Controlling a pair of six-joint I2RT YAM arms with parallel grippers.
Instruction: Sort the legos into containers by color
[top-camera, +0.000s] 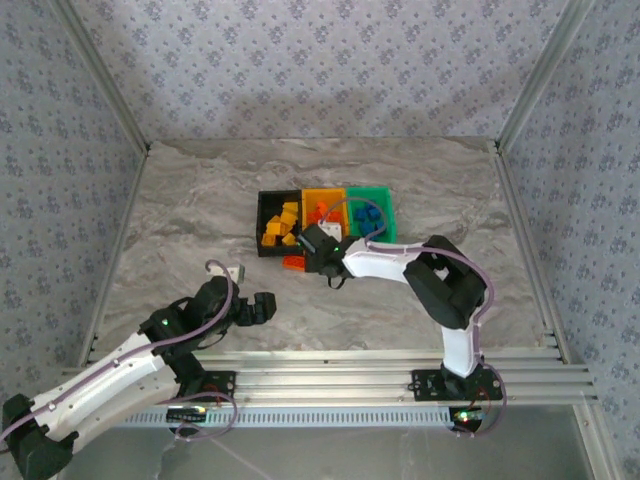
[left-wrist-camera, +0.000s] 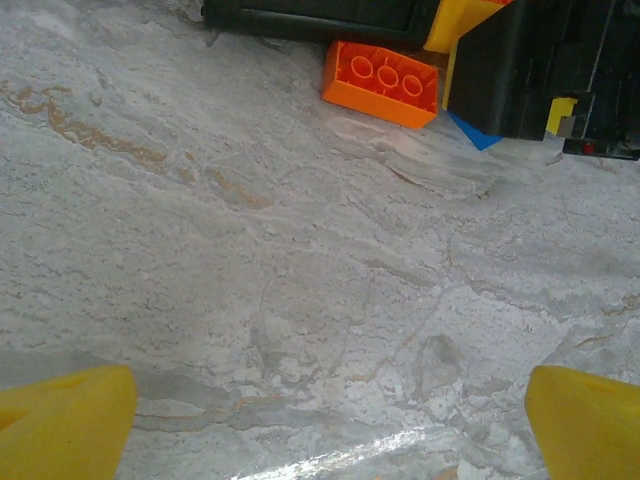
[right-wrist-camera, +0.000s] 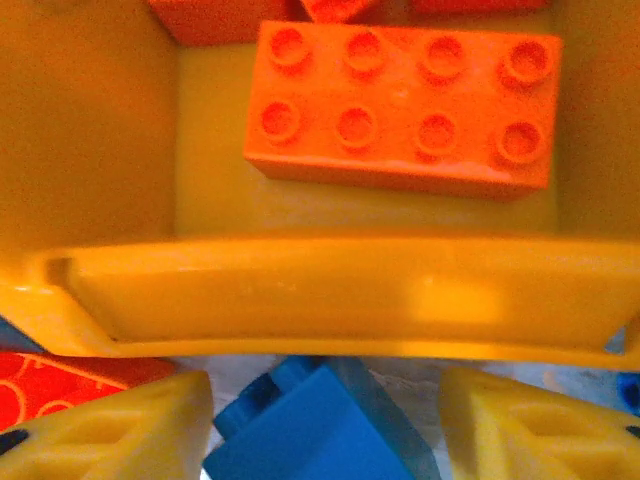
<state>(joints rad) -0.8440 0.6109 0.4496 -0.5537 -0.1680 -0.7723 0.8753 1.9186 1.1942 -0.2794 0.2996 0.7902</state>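
Left gripper (left-wrist-camera: 320, 425): spread wide, empty, above the tabletop (left-wrist-camera: 300, 250). Right gripper (right-wrist-camera: 325, 425): fingers flank a blue brick (right-wrist-camera: 300, 445) at frame bottom, just outside the yellow-orange bin (right-wrist-camera: 340, 295). Whether they clamp it cannot be told. An orange brick (right-wrist-camera: 400, 110) lies inside the bin.

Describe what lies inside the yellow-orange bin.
Inside the yellow-orange bin an eight-stud orange-red brick lies flat, studs up, with more orange-red bricks behind it. Whatever lies beneath them is covered.

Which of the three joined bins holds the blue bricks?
The green bin, at the row's right end. The black bin holds yellow bricks, the middle yellow-orange bin orange-red bricks.
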